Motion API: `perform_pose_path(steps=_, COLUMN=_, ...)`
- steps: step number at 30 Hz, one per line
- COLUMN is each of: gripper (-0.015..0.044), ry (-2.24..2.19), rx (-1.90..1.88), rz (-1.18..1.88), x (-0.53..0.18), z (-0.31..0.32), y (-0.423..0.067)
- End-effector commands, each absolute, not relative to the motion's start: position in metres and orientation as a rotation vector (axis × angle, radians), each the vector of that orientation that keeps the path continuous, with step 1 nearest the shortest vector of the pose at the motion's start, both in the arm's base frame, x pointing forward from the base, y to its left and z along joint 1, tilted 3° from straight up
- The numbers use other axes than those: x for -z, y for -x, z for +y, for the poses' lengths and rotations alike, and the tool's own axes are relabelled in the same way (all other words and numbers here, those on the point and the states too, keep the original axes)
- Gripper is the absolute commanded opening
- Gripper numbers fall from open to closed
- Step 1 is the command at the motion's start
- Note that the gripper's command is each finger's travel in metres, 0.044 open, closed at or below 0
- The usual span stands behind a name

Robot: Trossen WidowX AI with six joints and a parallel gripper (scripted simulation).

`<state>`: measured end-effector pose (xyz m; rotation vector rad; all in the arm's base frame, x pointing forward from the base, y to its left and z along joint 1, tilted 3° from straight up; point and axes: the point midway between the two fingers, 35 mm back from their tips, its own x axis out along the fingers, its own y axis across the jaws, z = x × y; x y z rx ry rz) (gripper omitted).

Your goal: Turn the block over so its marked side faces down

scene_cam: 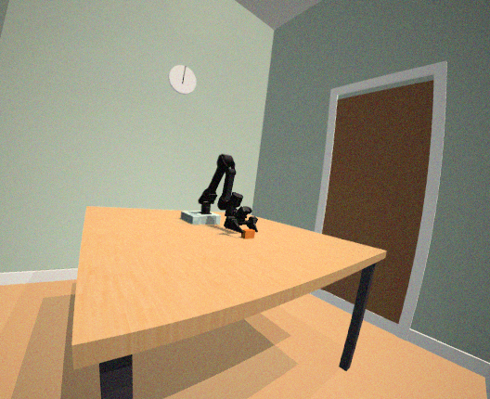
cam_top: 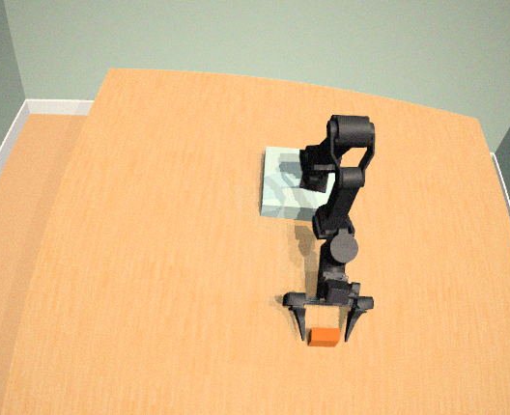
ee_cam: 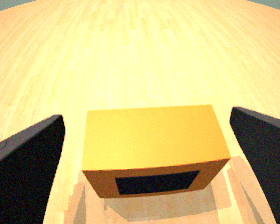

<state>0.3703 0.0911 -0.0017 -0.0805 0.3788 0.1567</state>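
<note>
- No container shows in any view; the only raised thing besides the arm is the pale base plate [cam_top: 280, 193] under the arm's foot, well behind the claw, and it carries nothing but the arm.
- The block [cam_top: 325, 337] is orange and rests flat on the table [cam_top: 148, 241], lying between the claw's two fingertips at their far ends.
- From the top, the block's upward face is plain orange and no mark can be seen on it.
- The wrist view shows the block [ee_cam: 153, 149] with a plain top and a dark rectangular mark on the side face turned toward the camera, so the marked side stands upright and faces back toward the claw.
- The exterior view shows the block [scene_cam: 248, 234] only as a small orange spot just in front of the claw [scene_cam: 245, 226]; the mark is too small to tell there. That view alone shows a door [scene_cam: 379, 195] and a wall clock [scene_cam: 183, 79].
- The claw [cam_top: 324, 333] is spread wide and holds nothing.
- In the wrist view both dark fingers stand apart from the block's ends, with table showing in each gap.
</note>
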Motion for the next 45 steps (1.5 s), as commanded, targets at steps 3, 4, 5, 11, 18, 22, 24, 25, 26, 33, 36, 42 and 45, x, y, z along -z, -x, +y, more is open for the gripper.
perform_pose_path(steps=3, gripper=0.044, ry=0.09, rx=-0.156, rz=0.403, x=0.003, z=0.092, y=-0.373)
perform_pose_path(steps=4, gripper=0.044, ry=0.092, rx=-0.156, rz=0.434, x=0.003, z=0.093, y=-0.376)
perform_pose_path(steps=5, gripper=0.044, ry=0.094, rx=-0.155, rz=0.47, x=0.002, z=0.095, y=-0.38)
perform_pose_path(steps=11, gripper=0.044, ry=0.11, rx=-0.149, rz=0.693, x=-0.016, z=0.099, y=-0.386)
perform_pose_path(steps=18, gripper=0.044, ry=0.114, rx=-0.137, rz=0.848, x=-0.061, z=0.098, y=-0.373)
perform_pose_path(steps=22, gripper=0.044, ry=0.127, rx=-0.13, rz=0.936, x=-0.069, z=0.093, y=-0.357)
perform_pose_path(steps=24, gripper=0.044, ry=0.133, rx=-0.127, rz=0.971, x=-0.071, z=0.091, y=-0.35)
perform_pose_path(steps=25, gripper=0.044, ry=0.133, rx=-0.126, rz=0.974, x=-0.071, z=0.091, y=-0.35)
perform_pose_path(steps=26, gripper=0.044, ry=0.133, rx=-0.126, rz=0.974, x=-0.071, z=0.091, y=-0.35)
perform_pose_path(steps=33, gripper=0.044, ry=0.133, rx=-0.126, rz=0.974, x=-0.071, z=0.091, y=-0.35)
perform_pose_path(steps=36, gripper=0.044, ry=0.133, rx=-0.126, rz=0.974, x=-0.071, z=0.091, y=-0.35)
perform_pose_path(steps=42, gripper=0.044, ry=0.138, rx=-0.125, rz=1.018, x=-0.073, z=0.093, y=-0.355)
perform_pose_path(steps=45, gripper=0.044, ry=0.147, rx=-0.121, rz=1.109, x=-0.077, z=0.095, y=-0.365)
